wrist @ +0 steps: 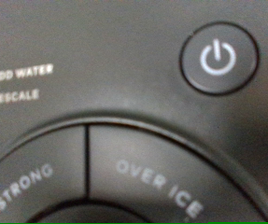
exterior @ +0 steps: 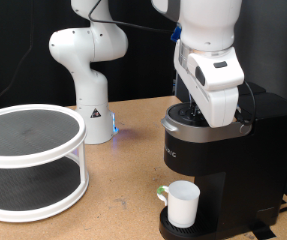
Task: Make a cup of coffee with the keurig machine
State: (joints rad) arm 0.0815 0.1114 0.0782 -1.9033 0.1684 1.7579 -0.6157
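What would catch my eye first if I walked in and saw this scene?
Most likely the big white robot hand, pressed down on top of the black keurig machine at the exterior view's right; its fingers are hidden. The wrist view shows the machine's top from very close, with a round power button and "STRONG" and "OVER ICE" labels. Below, a small white cup stands on the drip tray, and a white two-tier round rack fills the left.
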